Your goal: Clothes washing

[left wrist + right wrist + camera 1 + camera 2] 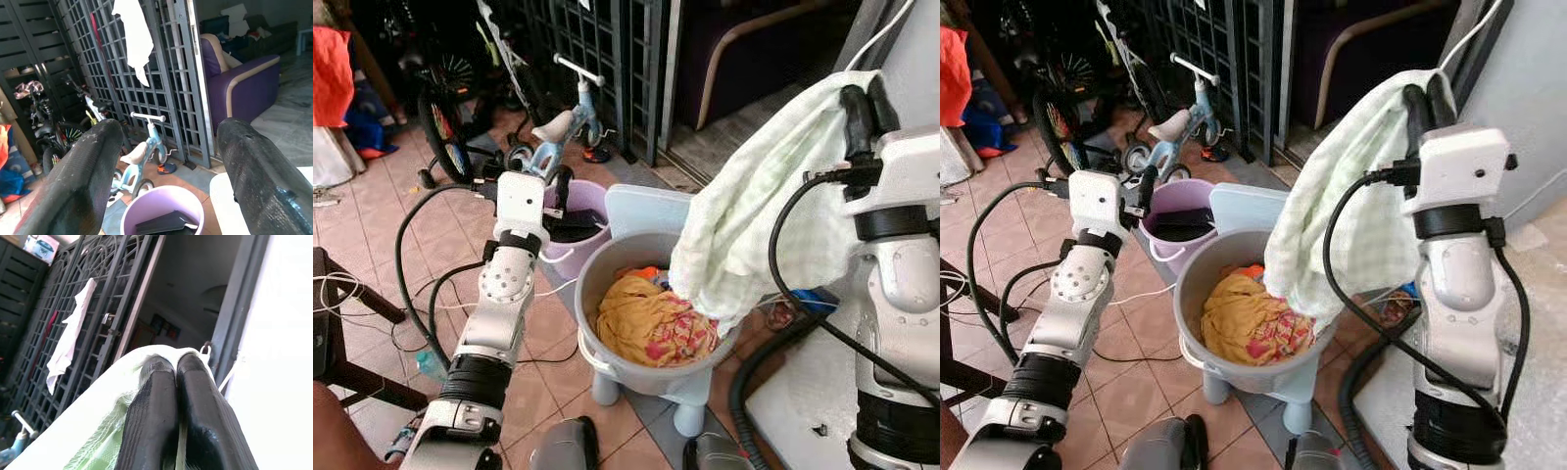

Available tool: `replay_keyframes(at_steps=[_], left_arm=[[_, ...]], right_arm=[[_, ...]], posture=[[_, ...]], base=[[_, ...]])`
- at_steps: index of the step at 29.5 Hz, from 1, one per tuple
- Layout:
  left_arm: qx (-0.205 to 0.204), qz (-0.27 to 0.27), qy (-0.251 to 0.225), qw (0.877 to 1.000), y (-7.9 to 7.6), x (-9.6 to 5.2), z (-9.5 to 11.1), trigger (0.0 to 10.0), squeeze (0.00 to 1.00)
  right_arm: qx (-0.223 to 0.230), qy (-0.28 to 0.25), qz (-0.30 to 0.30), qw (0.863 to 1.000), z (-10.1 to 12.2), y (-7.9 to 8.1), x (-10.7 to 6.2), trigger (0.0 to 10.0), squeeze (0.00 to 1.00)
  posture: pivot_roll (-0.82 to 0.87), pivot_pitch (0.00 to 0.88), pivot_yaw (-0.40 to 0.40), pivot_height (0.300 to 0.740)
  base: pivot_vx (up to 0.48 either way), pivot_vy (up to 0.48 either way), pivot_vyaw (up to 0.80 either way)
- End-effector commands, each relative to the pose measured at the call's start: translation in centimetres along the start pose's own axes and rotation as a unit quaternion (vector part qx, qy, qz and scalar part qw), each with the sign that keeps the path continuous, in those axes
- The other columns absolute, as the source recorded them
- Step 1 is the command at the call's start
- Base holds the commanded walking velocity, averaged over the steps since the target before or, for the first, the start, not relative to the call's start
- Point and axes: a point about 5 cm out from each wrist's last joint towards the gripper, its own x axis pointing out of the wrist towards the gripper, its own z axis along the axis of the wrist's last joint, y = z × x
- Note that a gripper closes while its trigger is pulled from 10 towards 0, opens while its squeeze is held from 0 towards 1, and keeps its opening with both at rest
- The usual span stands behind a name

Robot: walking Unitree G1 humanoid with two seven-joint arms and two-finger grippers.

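Observation:
A pale green checked cloth [754, 215] hangs from my right gripper [858, 98], which is shut on its top edge and held high, to the right of the grey laundry bucket [607, 259]. The cloth's lower end drapes down over the bucket's right rim. Inside the bucket lies a yellow and pink garment [646, 323] with a bit of orange cloth behind it. In the right wrist view the two fingers [166, 421] press together with the green cloth [98, 431] around them. My left gripper [524, 176] is open, raised left of the bucket over the purple pail [582, 201].
The purple pail [166, 210] holds a dark flat object. A small light-blue balance bike [558, 127] and a bigger bicycle [445, 108] stand by the metal grille gate [597, 49]. Cables and a hose [754, 372] lie on the tiled floor. A white appliance surface [813, 392] is on the right.

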Motion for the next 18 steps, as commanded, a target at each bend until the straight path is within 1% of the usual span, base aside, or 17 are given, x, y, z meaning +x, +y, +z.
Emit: replay_keyframes(at_steps=[1, 3, 5, 6, 8, 11, 16, 18], left_arm=[[-0.001, -0.011, 0.005, 1.0, -0.5, -0.5, -0.4, 10.0, 0.0], [-0.003, -0.015, 0.005, 1.0, -0.7, -0.7, -0.5, 10.0, 0.0], [-0.006, -0.021, 0.006, 1.0, -1.1, -1.1, -0.7, 10.0, 0.0], [-0.006, -0.021, 0.006, 1.0, -1.1, -1.1, -0.7, 10.0, 0.0], [-0.01, -0.018, 0.009, 1.0, -1.2, -1.4, -0.9, 10.0, 0.0], [-0.02, -0.015, 0.016, 1.0, -1.6, -1.8, -1.1, 10.0, 0.0], [-0.025, -0.008, 0.028, 0.999, -1.6, -2.1, -1.5, 10.0, 0.0], [-0.026, -0.019, 0.022, 0.999, -1.7, -1.9, -1.2, 10.0, 0.0]], right_arm=[[-0.003, -0.016, -0.005, 1.0, 0.8, 0.0, 0.2, 0.0, 0.0], [0.0, -0.013, -0.004, 1.0, 0.8, 0.2, 0.1, 0.0, 0.0], [0.015, -0.001, 0.004, 1.0, 0.5, 1.4, -0.5, 0.0, 0.0], [0.015, -0.001, 0.004, 1.0, 0.5, 1.4, -0.5, 0.0, 0.0], [0.029, 0.007, 0.009, 1.0, 0.4, 2.3, -0.8, 0.0, 0.0], [0.041, 0.013, 0.015, 0.999, 0.4, 3.0, -1.0, 0.0, 0.0], [0.045, 0.011, 0.01, 0.999, 0.5, 3.1, -0.6, 0.0, 0.0], [0.043, 0.01, 0.005, 0.999, 0.5, 3.0, -0.3, 0.0, 0.0]], posture=[[-0.16, 0.0, 0.09, 0.74], [-0.16, 0.0, 0.089, 0.74], [-0.15, 0.0, 0.081, 0.74], [-0.15, 0.0, 0.081, 0.74], [-0.15, 0.0, 0.075, 0.74], [-0.15, 0.0, 0.073, 0.74], [-0.16, 0.0, 0.076, 0.74], [-0.16, 0.0, 0.074, 0.74]], base=[[0.0, 0.0, 0.0], [0.0, 0.0, 0.0], [0.0, 0.0, 0.0], [0.0, 0.0, 0.0], [0.0, 0.0, 0.0], [0.0, 0.0, 0.0], [0.0, 0.0, 0.0], [0.0, 0.0, 0.0]])
